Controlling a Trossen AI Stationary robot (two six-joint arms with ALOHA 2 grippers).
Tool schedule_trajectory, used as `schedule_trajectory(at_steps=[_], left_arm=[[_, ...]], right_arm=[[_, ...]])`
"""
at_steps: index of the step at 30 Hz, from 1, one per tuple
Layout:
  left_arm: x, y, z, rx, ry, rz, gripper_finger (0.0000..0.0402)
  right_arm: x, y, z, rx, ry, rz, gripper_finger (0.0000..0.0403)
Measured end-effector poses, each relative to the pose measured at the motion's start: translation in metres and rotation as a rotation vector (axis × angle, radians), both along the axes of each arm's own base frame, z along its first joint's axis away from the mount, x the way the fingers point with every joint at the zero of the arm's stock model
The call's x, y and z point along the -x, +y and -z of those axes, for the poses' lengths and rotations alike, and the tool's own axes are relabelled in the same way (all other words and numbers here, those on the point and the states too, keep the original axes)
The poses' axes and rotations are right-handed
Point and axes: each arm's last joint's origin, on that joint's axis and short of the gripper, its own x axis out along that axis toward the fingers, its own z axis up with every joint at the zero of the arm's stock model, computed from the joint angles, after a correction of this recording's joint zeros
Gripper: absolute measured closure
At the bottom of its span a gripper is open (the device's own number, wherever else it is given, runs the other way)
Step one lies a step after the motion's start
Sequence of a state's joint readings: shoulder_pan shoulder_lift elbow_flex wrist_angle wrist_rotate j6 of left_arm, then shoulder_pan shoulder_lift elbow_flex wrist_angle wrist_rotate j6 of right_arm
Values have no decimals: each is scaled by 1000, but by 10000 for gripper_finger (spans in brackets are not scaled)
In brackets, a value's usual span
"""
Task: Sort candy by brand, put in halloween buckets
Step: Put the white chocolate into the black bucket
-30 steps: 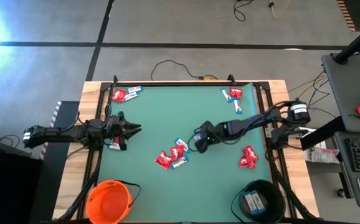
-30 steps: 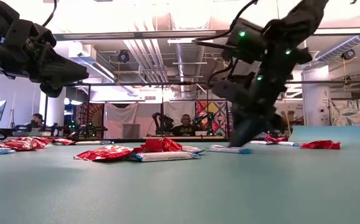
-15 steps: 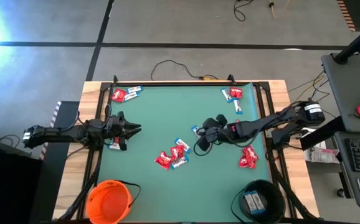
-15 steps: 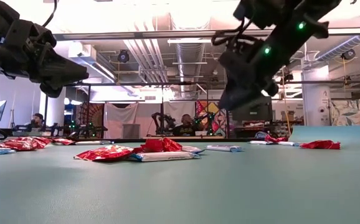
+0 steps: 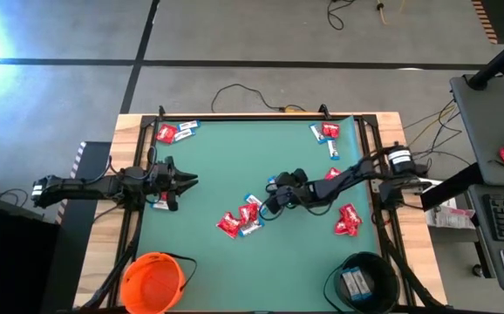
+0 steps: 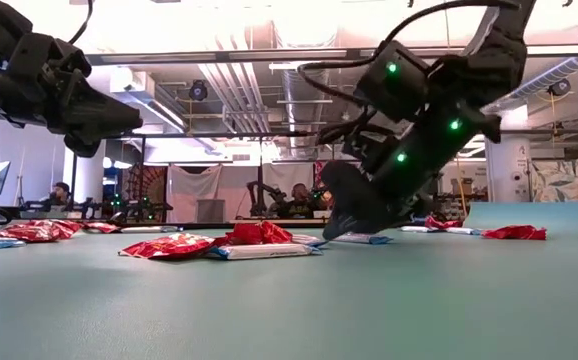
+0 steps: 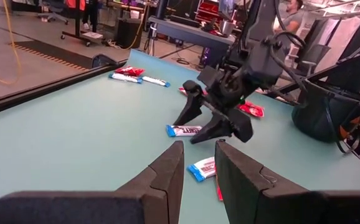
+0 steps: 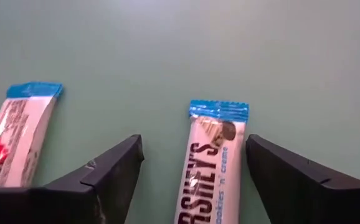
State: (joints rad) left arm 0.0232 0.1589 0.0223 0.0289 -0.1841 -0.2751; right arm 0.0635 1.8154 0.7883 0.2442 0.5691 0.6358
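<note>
The candy lies scattered on the green mat. A red and blue-and-white cluster (image 5: 239,218) is in the middle, and one blue-and-white bar (image 8: 211,168) lies just to its right. My right gripper (image 5: 274,197) is open and low over that bar, one finger on each side; I cannot tell whether it touches the bar. My left gripper (image 5: 187,180) hovers over the mat's left side with a narrow gap between its fingers and nothing in it. The orange bucket (image 5: 153,281) stands at the near left and the black bucket (image 5: 365,277) at the near right.
More candy lies at the far left corner (image 5: 173,132), at the far right corner (image 5: 326,133) and in a red heap (image 5: 348,218) near the right edge. Two pieces lie under my left arm. The black bucket holds blue-and-white bars (image 5: 354,283).
My right gripper has opened from shut. It lifted off the mat, shifted a little toward the table's left, then came down again over the blue-and-white bar, which has stayed flat where it was.
</note>
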Motion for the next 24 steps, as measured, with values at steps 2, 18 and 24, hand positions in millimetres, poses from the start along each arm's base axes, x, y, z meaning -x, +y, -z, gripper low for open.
schedule_trajectory(at_steps=[2, 18, 24], left_arm=[[0, 0, 0, 0, -1, 0, 326], [0, 0, 1, 0, 9, 0, 326], [0, 0, 1, 0, 8, 0, 326]], right_arm=[[-1, 0, 6, 39, 2, 29, 139], [20, 7, 49, 141, -85, 32, 214], [24, 7, 67, 165, -13, 7, 229]])
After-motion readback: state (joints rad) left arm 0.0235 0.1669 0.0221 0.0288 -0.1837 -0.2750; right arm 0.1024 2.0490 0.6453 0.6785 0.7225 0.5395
